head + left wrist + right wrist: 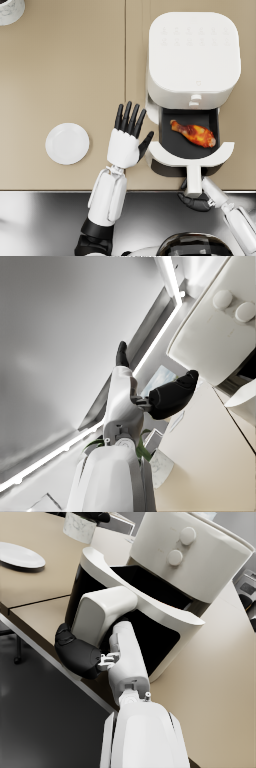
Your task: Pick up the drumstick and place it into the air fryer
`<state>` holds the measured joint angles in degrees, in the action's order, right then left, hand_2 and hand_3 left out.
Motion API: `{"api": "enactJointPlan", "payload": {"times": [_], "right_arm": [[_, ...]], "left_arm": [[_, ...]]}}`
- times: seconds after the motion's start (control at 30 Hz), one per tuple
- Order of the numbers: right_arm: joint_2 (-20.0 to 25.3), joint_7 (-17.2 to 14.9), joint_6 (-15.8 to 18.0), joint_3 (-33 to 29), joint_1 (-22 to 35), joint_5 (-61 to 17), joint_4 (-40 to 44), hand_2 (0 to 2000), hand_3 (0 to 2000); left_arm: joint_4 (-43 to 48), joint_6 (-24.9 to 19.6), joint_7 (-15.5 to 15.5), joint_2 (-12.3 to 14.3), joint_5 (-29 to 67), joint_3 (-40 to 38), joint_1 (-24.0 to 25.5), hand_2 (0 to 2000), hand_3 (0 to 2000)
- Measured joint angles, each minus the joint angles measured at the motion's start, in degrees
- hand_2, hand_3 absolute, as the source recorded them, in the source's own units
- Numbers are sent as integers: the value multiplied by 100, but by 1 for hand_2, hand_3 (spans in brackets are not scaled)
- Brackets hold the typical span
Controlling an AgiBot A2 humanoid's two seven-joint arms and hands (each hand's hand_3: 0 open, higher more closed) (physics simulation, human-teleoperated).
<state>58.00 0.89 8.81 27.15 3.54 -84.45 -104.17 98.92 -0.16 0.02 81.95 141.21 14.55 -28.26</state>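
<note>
Lying glazed orange-brown drumstick (193, 133) inside black air fryer basket (172, 142)

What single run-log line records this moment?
drumstick: in air fryer drawer | left hand: open, empty | right hand: grips drawer handle

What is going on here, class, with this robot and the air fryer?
The drumstick already lies in the open drawer of the air fryer. The right hand grips the drawer's handle. The left hand hovers empty beside the drawer, fingers spread. A white plate sits on the table.
</note>
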Motion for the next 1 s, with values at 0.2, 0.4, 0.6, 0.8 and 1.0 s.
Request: {"api": "enactJointPlan", "payload": {"times": [0.2,0.4,0.6,0.8,1.0], "right_arm": [[257,36,257,-143,92,3,242,2000,2000],[920,-3,581,-451,448,-5,901,2000,2000],[1328,-23,673,-542,982,-5,1629,2000,2000],[1551,-49,793,-449,1788,-12,2591,2000,2000],[1655,-7,844,-260,2479,-15,3429,2000,2000]], "left_arm": [[775,11,-1,-53,-4,-1419,658,0,0],[998,13,-1,-24,-6,-2227,977,0,0],[1144,14,-1,-38,-7,-2526,1094,0,0],[1279,14,-1,-87,-7,-2584,1117,0,0],[1302,14,-1,-143,-7,-2566,1112,0,0]]}}
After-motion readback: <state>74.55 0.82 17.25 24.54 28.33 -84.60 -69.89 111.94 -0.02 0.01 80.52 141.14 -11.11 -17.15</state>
